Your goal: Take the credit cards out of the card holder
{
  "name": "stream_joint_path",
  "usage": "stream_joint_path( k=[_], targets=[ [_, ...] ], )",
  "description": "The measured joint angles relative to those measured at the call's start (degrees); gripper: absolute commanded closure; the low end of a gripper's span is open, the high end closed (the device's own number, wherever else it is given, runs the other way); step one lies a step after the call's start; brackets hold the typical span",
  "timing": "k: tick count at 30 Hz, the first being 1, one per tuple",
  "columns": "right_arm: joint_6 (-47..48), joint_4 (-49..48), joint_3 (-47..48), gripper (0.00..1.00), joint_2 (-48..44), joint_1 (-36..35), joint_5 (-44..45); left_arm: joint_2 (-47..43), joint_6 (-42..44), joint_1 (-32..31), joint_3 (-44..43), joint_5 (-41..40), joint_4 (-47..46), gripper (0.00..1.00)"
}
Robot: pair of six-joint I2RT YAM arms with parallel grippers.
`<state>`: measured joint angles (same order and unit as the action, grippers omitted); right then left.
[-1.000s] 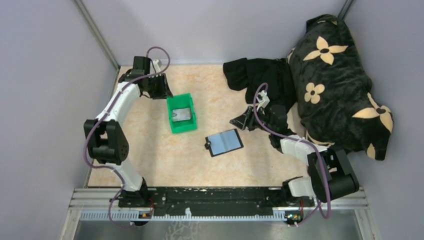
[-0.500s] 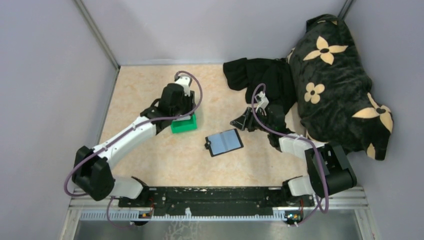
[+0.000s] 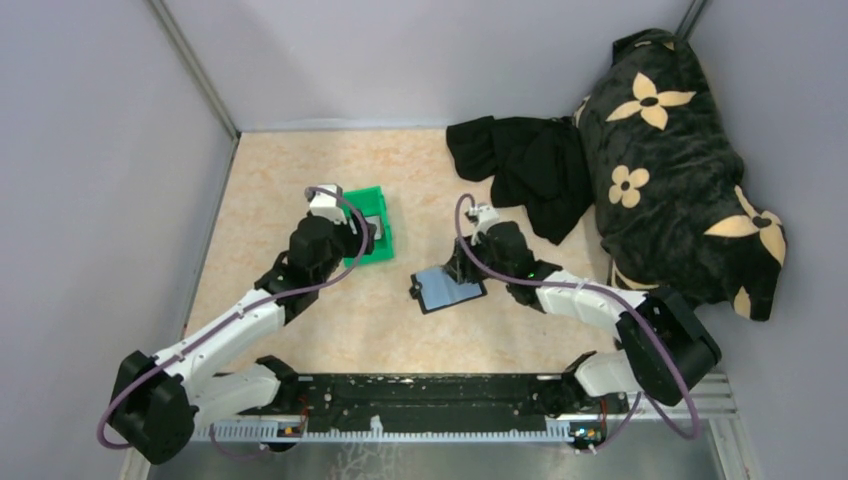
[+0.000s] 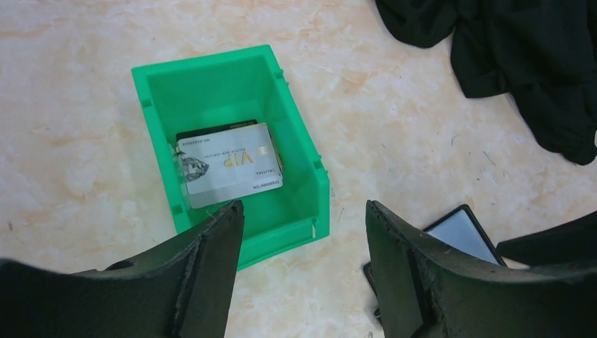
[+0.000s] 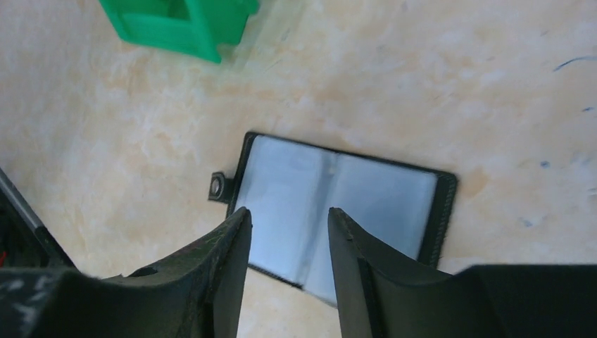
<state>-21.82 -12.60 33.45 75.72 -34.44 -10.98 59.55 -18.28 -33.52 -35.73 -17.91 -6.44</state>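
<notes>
Beige counter (image 3: 290, 170) bears one green bin (image 4: 303, 162) holding two stacked credit cards (image 4: 229, 165), one open card holder (image 5: 288, 190) near it, left fingers (image 4: 204, 274) and right fingers (image 5: 218, 282) both spread, empty.

on my pale marbled table (image 3: 270, 190) a green plastic bin (image 4: 288, 227) stands upright. far back to my right, a crumpled black cloth (image 3: 530, 165) lies just beside a black blanket (image 3: 670, 170) with cream flowers.

Bare tabletop (image 3: 400, 335) rings the card holder (image 3: 445, 291); green bin (image 3: 386, 236) left, black cloth (image 3: 530, 160) behind, right gripper (image 5: 287, 224) close overhead.
</notes>
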Motion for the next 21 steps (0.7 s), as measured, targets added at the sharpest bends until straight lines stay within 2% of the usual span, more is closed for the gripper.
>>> stream_joint_path(
  k=[3, 6, 8, 12, 15, 21],
  targets=[
    [1.5, 1.5, 0.2, 0.61, 1.0, -7.8, 4.4, 0.0, -1.4, -0.5, 1.4, 0.4, -0.6, 0.29],
    [3.0, 3.8, 2.0, 0.56, 3.7, -17.3, 8.3, 0.0, -2.1, -0.6, 4.0, 0.4, -1.7, 0.29],
    [3.7, 5.2, 4.3, 0.6, 6.1, -21.6, 9.9, 0.1, -2.1, -0.8, 5.8, 0.3, -2.7, 0.29],
    [4.6, 7.1, 9.1, 0.87, 11.6, -22.8, 14.4, 0.9, -2.1, -0.9, 6.7, 0.4, -3.3, 0.29],
    [5.1, 8.3, 11.8, 1.0, 15.8, -22.6, 18.0, 1.0, -2.1, -0.9, 6.7, 0.4, -4.1, 0.29],
    [5.5, 8.9, 14.8, 1.0, 20.7, -20.5, 19.6, 0.4, -2.5, -0.9, 7.3, -0.2, -5.2, 0.3]
  ],
)
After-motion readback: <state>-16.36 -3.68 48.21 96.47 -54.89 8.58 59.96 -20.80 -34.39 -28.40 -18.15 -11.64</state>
